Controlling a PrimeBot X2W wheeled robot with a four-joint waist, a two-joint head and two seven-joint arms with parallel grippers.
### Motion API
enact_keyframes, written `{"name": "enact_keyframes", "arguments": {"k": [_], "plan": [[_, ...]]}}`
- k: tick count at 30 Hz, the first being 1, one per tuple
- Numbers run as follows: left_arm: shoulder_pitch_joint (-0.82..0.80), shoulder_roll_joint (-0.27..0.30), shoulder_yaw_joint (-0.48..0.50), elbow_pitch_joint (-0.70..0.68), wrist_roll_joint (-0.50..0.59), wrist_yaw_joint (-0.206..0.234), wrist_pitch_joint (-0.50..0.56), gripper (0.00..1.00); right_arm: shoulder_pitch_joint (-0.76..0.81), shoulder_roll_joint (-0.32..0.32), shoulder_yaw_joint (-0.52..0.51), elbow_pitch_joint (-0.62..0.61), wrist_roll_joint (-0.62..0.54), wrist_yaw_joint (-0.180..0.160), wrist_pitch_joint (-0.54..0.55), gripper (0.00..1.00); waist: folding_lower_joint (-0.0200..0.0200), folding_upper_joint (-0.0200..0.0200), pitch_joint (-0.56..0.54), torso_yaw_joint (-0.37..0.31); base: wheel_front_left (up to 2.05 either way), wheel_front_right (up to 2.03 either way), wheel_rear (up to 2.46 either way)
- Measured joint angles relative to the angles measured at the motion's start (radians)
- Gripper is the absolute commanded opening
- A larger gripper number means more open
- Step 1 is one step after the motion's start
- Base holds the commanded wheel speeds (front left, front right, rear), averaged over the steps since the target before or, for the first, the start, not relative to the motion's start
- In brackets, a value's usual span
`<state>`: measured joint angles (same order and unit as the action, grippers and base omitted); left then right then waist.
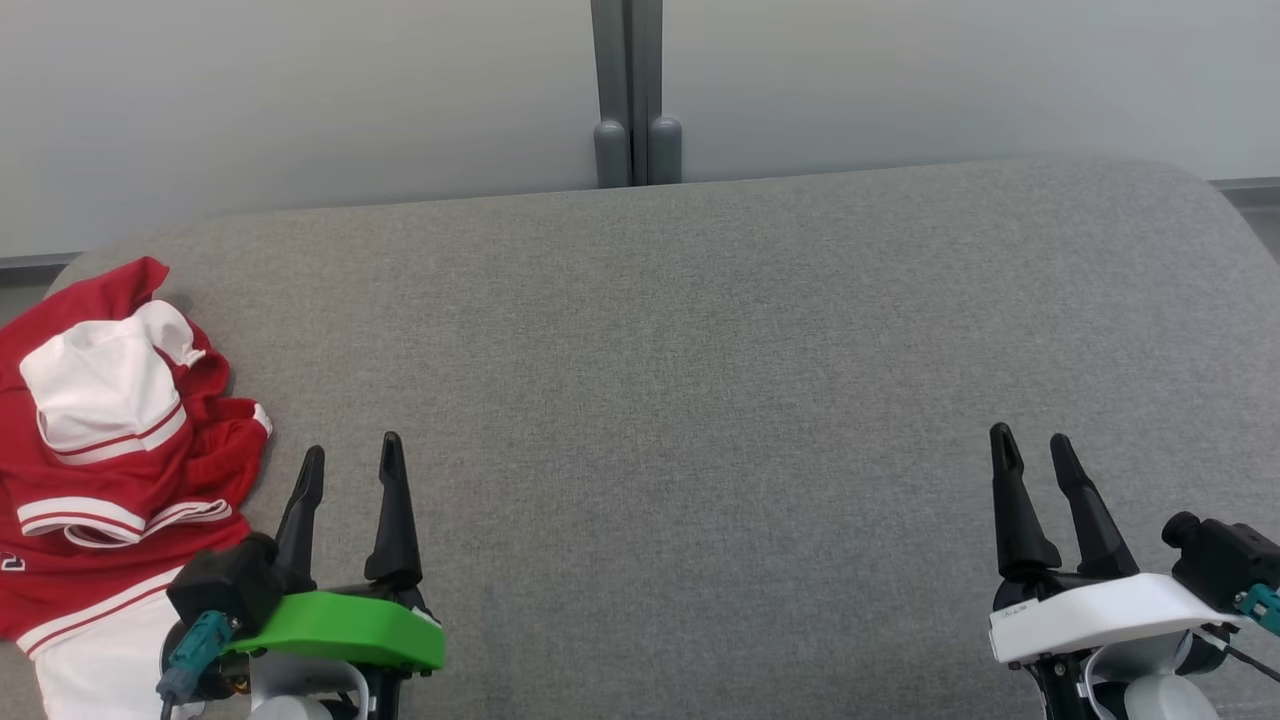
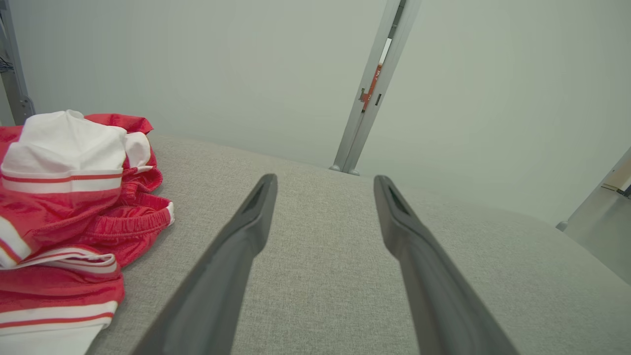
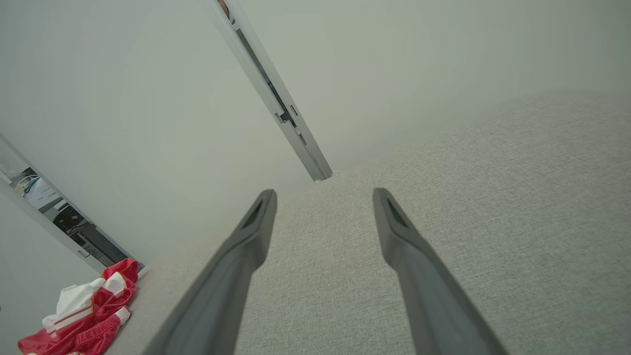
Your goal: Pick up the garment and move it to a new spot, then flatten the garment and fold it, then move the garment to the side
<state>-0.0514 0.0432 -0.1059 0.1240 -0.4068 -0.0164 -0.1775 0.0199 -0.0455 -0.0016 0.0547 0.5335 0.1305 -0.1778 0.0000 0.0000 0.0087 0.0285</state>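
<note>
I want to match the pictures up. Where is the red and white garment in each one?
Head view: garment at the left edge.
Left wrist view: garment on the left side.
Right wrist view: garment in the bottom left corner.
Shared landmark: the grey post.

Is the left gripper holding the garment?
No, the left gripper is open and empty, with the garment lying beside it.

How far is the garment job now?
Nothing looks done: the garment lies crumpled at the left edge of the grey surface. Nothing in hand: the left gripper and right gripper stand open, empty. Picking up, flattening, folding, moving aside all remain.
</note>
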Motion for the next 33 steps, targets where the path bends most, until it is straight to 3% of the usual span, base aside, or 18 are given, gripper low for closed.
{"name": "enact_keyframes", "arguments": {"k": [33], "plan": [[0.010, 0.005, -0.019, 0.000, 0.284, 0.018, -0.067, 1.00, 0.028, -0.002, 0.003, -0.030, -0.286, 0.000, -0.067, 1.00, 0.0000, 0.0000, -0.006, 0.028, 0.00, 0.00, 0.00]]}}
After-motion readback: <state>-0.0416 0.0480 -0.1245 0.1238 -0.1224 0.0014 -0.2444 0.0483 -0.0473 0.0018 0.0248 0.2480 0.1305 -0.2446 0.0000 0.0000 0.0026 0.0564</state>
